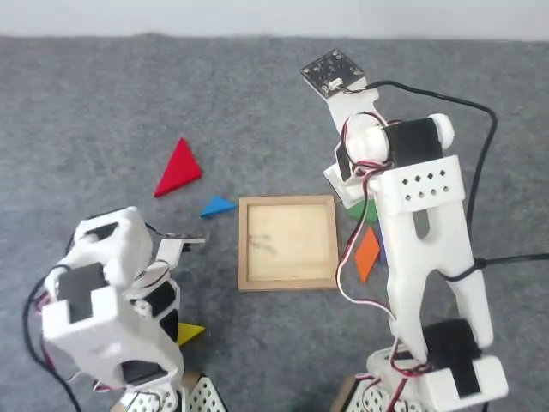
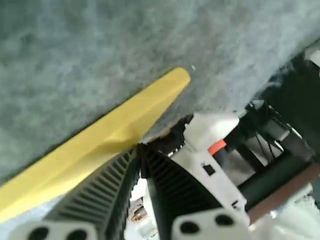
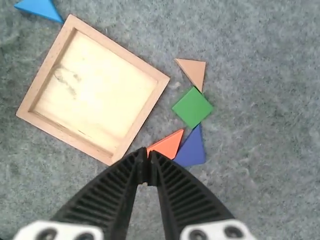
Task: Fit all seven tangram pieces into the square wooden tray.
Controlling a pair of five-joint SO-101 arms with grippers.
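High view: square wooden tray lies mid-table on the grey carpet, nothing inside it. Red triangle sits well off to the far left; small blue triangle just beside the tray's far-left corner. Yellow piece is at the near left, tucked against the folded left arm. Orange parallelogram lies just right of the tray, and the green square is partly under the right arm. Left wrist view: left gripper has its jaws closed, holding nothing, tips right at the edge of the yellow piece; contact unclear. Right wrist view: right gripper has its jaws pressed together and empty, tips over the spot where a tray corner and the orange parallelogram meet. The orange parallelogram touches a dark blue triangle; the green square lies between these and a tan triangle.
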